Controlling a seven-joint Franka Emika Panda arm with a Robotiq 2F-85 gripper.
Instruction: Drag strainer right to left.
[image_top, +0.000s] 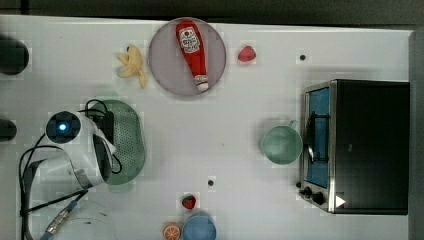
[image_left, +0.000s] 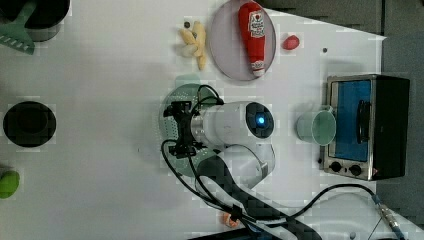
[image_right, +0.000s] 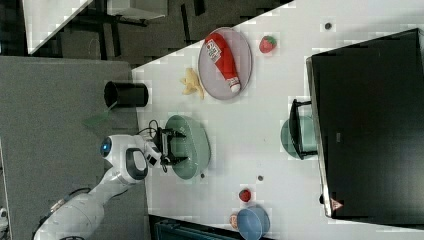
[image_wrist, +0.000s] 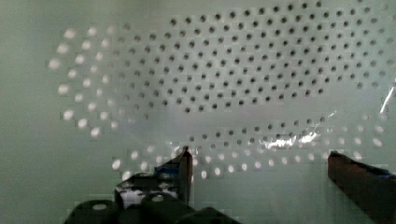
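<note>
I find the gripper (image_wrist: 259, 161) released, fingers spread and set down inside the strainer (image_top: 129, 142), its perforated floor directly beneath. The strainer lies toward the top view's left of the table (image_top: 225, 115), well apart from the mint cup (image_top: 281, 145) and toaster oven (image_top: 360, 145). Its long axis runs up and down the top view. It is pale mint-green, oval, finely holed. I judge the drag largely done; any further pull goes toward the top view's left.
</note>
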